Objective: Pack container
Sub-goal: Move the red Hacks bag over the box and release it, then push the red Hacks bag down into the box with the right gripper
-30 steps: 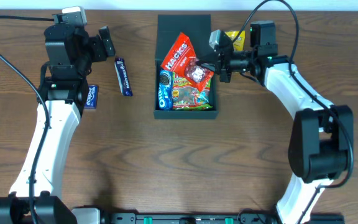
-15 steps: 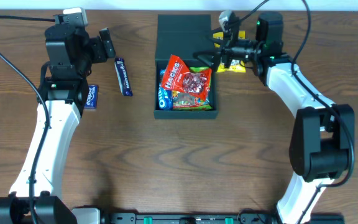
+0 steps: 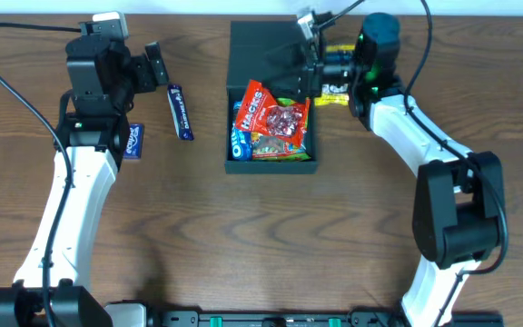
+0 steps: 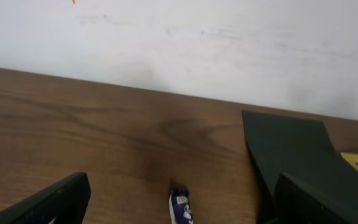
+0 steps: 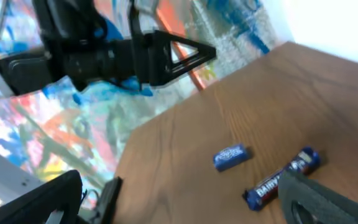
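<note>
Over far-right rim of dark teal-green square container [image 3: 266, 50]: right claw [image 3: 300, 77] released | left claw [image 3: 155, 61] released | overhead: two blue wrapped bars [image 3: 181, 111] [image 3: 133, 141]; left wrist: one

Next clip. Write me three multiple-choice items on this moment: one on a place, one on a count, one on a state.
1. The long blue bar lies: A in the container; B on the table left of it; C at the table's near edge.
2. Blue-wrapped items on the table left of the container: A none; B four; C two.
3. The container's lid is: A open; B shut; C missing.
Answers: 1 B, the overhead view shows it on bare wood beside the box. 2 C, the bar and a small blue packet. 3 A, the flap lies back and the snacks inside show.
</note>
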Available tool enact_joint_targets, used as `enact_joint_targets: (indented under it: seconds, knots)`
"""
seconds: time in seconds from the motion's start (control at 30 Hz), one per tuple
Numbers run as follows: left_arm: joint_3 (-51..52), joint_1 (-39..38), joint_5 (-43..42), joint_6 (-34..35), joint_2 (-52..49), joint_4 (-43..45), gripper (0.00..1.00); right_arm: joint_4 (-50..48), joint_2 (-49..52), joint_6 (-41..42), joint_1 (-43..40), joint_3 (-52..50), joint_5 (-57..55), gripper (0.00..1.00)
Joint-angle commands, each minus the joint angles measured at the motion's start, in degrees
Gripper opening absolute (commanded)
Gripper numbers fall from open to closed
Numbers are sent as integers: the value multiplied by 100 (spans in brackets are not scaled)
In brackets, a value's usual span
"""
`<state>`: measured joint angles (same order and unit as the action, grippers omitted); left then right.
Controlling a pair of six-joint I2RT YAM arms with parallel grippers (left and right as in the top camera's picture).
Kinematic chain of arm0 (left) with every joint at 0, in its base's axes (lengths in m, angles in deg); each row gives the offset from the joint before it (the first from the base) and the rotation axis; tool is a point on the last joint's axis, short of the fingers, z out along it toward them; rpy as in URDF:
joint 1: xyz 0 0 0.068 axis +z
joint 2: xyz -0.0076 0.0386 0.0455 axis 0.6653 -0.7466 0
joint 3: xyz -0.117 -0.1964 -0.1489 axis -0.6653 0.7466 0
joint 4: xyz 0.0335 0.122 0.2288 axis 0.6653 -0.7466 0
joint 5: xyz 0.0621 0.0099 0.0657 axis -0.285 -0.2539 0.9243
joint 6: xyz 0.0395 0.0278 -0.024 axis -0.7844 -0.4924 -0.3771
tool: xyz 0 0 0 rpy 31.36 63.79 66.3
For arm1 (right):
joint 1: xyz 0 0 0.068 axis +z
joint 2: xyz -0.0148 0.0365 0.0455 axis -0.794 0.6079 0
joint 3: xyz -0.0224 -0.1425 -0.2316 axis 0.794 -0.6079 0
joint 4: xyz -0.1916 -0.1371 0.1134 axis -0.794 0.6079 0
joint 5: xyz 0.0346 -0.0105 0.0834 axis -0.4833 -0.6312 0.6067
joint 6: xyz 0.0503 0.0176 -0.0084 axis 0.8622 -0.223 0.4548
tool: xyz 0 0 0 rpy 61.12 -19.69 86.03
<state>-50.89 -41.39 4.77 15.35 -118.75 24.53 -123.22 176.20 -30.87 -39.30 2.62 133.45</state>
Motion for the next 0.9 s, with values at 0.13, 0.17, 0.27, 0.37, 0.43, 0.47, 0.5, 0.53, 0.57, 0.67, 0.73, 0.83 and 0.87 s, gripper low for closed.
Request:
enact_joint_targets:
  seconds: [0.13, 0.17, 0.27, 0.37, 0.43, 0.47, 0.5, 0.53, 0.57, 0.67, 0.73, 0.83, 0.87]
  knots:
    - [-109, 15, 4, -42, 107, -28, 95, -391, -4, 1088, 33, 374, -68, 99]
    - [-109, 15, 4, -42, 107, -28, 95, -387, -4, 1049, 31, 413, -227, 99]
    - [-109, 15, 4, -39, 107, -26, 95, 310, -4, 356, 0, 413, -894, 99]
    - [-109, 15, 4, -39, 107, -39, 95, 2111, -4, -597, -48, 413, -2411, 99]
    - [-109, 15, 4, -39, 107, -55, 95, 2789, -4, -1051, -55, 420, -3086, 99]
    - [-109, 15, 4, -39, 107, -57, 95, 3045, -15, -1174, -61, 435, -3394, 99]
    - [-109, 15, 4, -39, 107, -57, 95, 3327, -22, -1270, -70, 470, -3748, 99]
    - [-109, 15, 4, -39, 107, -57, 95, 3615, -31, -1401, -90, 542, -3989, 99]
    - [-109, 15, 4, -39, 107, -57, 95, 3956, -61, -1561, -109, 695, -4048, 99]
    - [-109, 15, 4, -39, 107, -101, 95, 4852, -175, -2041, -114, 1259, -4212, 99]
    - [-109, 15, 4, -39, 107, -142, 95, 5510, -251, -2409, -31, 1665, -4629, 99]
    - [-109, 15, 7, -42, 107, -160, 95, 6483, -337, -2979, 216, 2225, -5473, 99]
    - [-109, 15, 4, -42, 107, -160, 95, 6708, -337, -3117, 297, 2347, -5694, 99]
